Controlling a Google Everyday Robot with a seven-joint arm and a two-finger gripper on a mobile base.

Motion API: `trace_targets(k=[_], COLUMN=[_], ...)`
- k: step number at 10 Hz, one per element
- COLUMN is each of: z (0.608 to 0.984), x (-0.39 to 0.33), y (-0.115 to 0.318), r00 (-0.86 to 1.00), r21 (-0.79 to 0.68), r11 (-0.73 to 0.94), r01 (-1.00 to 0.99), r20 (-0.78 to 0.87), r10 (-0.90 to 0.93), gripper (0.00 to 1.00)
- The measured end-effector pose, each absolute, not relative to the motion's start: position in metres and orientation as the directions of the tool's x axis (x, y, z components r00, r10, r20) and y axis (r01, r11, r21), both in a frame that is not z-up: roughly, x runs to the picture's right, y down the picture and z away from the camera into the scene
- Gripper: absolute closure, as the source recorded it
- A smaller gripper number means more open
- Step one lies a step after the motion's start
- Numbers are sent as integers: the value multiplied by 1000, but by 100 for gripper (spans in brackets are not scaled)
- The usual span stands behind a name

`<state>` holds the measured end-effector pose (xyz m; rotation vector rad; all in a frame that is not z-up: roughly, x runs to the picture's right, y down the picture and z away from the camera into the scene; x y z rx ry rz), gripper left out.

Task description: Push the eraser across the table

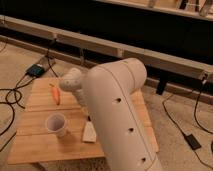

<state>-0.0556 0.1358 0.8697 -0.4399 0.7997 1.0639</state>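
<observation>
The pincer sat hidden behind the arm [117, 115] over the worktop [40, 142], so I cannot tell its grip. The eraser was in view beside the arm. A misjudged push might strike the cup [56, 124] or carrot [55, 93].

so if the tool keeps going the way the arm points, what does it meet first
Hard to say: the tool is hidden behind the arm. The arm reaches over the table towards the carrot, probably the first thing met.

The claw [71, 80] is hovering over the surface [40, 142], which is carrying a carrot [55, 93] near its far left corner, a cup [56, 124] and a whitish block [90, 132] midway.
</observation>
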Motion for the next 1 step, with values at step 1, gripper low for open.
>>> trace_targets(k=[1], z=[869], x=[-50], y=[135], r00=[238], r21=[60], r11=[430], r01=[-901], r20=[-761], r10=[604], gripper=[35])
